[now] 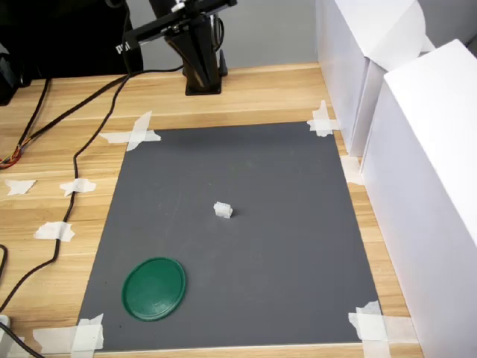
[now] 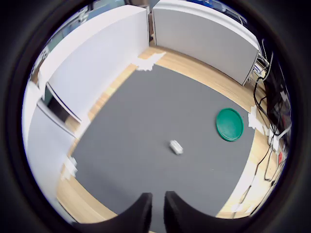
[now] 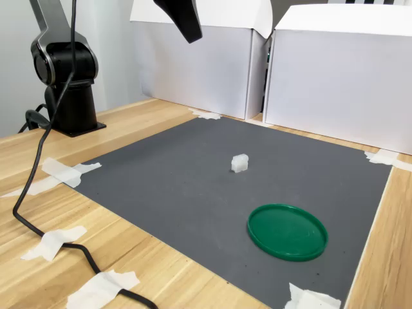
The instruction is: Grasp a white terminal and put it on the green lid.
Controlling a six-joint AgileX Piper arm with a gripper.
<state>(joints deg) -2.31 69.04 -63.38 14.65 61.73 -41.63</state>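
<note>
1. Nearest the lens in the second exterior view, strips of white tape (image 3: 102,286) hold down the corners of a grey mat (image 3: 193,187) on a wooden table (image 3: 38,212), with a black cable (image 3: 38,222) trailing across the wood.
2. On the mat lies the green lid (image 3: 287,231), flat, rim up, close to the mat's near edge in that view; in the first exterior view it sits near the mat's lower left corner (image 1: 154,288).
3. Around the middle of the mat stands the white terminal (image 3: 239,163), well apart from the lid and with nothing touching it; the wrist view shows it as a small pale block (image 2: 176,146), a little blurred.
4. The gripper (image 2: 157,206) hangs high above the mat, carrying nothing; in the wrist view its two dark fingertips (image 2: 141,206) stand nearly together, only a thin slit between them.
5. White boxes (image 3: 347,77) wall off the mat's far side.
6. Judging by its look, the terminal is light, rigid moulded plastic, likely smooth enough to skid or flip if nudged from one side.
7. Best hold: across two opposite flat faces, low on the body, descending straight and closing evenly; its exact orientation is hard to tell at this size.
</note>
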